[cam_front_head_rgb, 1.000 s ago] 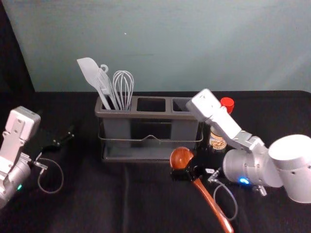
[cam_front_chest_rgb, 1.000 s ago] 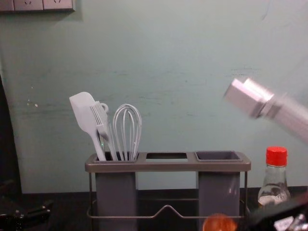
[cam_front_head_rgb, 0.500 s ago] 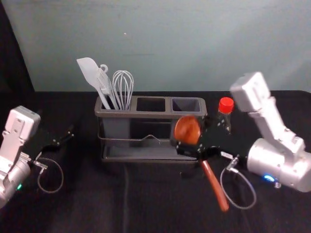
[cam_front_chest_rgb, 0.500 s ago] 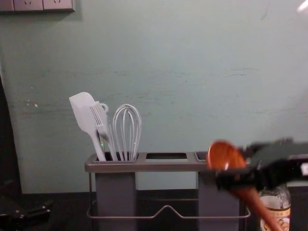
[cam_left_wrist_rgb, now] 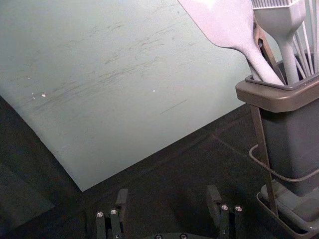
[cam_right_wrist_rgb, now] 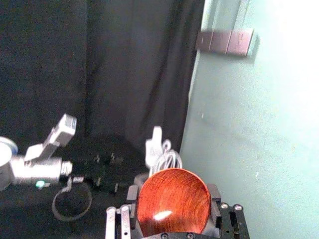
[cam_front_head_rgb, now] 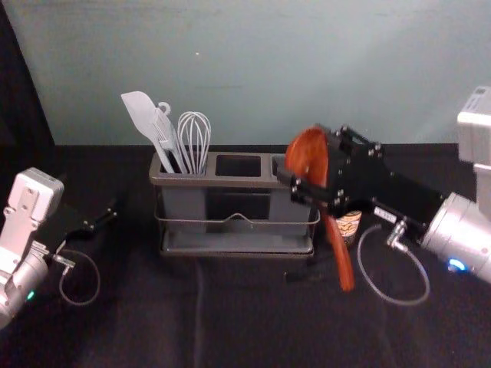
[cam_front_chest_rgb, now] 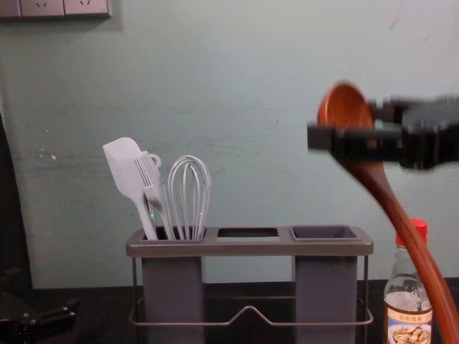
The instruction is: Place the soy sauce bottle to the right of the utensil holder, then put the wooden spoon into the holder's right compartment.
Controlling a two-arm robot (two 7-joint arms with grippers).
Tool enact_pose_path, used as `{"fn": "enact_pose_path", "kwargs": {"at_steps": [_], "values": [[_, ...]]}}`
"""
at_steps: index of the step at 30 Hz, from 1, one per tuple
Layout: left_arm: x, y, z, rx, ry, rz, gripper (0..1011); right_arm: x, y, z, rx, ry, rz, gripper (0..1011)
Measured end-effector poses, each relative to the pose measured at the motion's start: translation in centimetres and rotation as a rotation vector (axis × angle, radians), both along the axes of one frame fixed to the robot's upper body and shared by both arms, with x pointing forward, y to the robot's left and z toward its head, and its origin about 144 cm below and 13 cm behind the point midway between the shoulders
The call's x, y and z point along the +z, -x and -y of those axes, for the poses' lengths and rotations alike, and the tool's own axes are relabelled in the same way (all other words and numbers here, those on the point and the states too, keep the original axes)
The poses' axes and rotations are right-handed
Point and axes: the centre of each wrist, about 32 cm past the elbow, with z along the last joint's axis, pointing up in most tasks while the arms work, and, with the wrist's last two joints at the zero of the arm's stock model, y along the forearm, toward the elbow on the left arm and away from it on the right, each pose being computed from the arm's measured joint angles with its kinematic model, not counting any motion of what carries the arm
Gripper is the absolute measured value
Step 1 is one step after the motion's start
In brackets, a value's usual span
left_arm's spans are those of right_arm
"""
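Wooden spoon raised, bowl up

The right gripper [cam_front_head_rgb: 305, 159] is closed on the wooden spoon [cam_front_head_rgb: 338, 253] at its bowl, above the utensil holder's [cam_front_head_rgb: 249, 182] right end. The long axis tilts, the slim handle slanting down and rightward; glossy, reddish grained wood, rounded bowl. The glass soy sauce bottle [cam_front_chest_rgb: 401, 290] stands upright right of the holder. The left gripper [cam_front_head_rgb: 103, 218] is parked left, fingers apart.

The spoon [cam_right_wrist_rgb: 174, 191] is smooth, glossy wood; the utensil holder [cam_front_chest_rgb: 244, 249] looks matt plastic, its wire [cam_front_chest_rgb: 179, 324] metal; the bottle [cam_front_chest_rgb: 400, 295] is clear glass; the tablecloth [cam_front_head_rgb: 130, 326] looks matt.
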Motion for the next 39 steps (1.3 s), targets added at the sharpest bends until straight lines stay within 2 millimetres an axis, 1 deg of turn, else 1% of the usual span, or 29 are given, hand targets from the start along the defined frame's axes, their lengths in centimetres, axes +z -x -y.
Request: {"fn": "enact_pose_path", "kwargs": {"at_steps": [3, 7, 12, 13, 14, 17, 26, 32, 36, 39], "values": [[0.0, 0.0, 0.0, 0.0, 0.0, 0.0, 1011, 0.6, -0.6, 0.0, 0.005, -0.018, 0.05, 842], [0.0, 0.0, 0.0, 0.0, 0.0, 0.0, 1011, 1.4, -1.9, 0.1, 0.004, -0.046, 0.096, 842], [0.0, 0.0, 0.0, 0.0, 0.0, 0.0, 1011, 2.2, -3.3, -0.1, 0.004, -0.052, 0.127, 842], [0.0, 0.0, 0.0, 0.0, 0.0, 0.0, 1011, 2.5, -3.9, -0.2, 0.004, -0.048, 0.133, 842], [0.0, 0.0, 0.0, 0.0, 0.0, 0.0, 1011, 2.5, -3.9, -0.2, 0.004, -0.048, 0.133, 842], [0.0, 0.0, 0.0, 0.0, 0.0, 0.0, 1011, 3.2, -5.5, -0.7, 0.006, -0.037, 0.145, 842], [0.0, 0.0, 0.0, 0.0, 0.0, 0.0, 1011, 4.8, -9.0, -2.5, 0.004, -0.013, 0.149, 842], [0.0, 0.0, 0.0, 0.0, 0.0, 0.0, 1011, 5.0, -10.9, -3.3, -0.012, -0.003, 0.137, 842], [0.0, 0.0, 0.0, 0.0, 0.0, 0.0, 1011, 4.9, -11.7, -3.4, -0.02, -0.005, 0.128, 842], [0.0, 0.0, 0.0, 0.0, 0.0, 0.0, 1011, 4.6, -12.7, -3.4, -0.025, -0.015, 0.111, 842]]}}
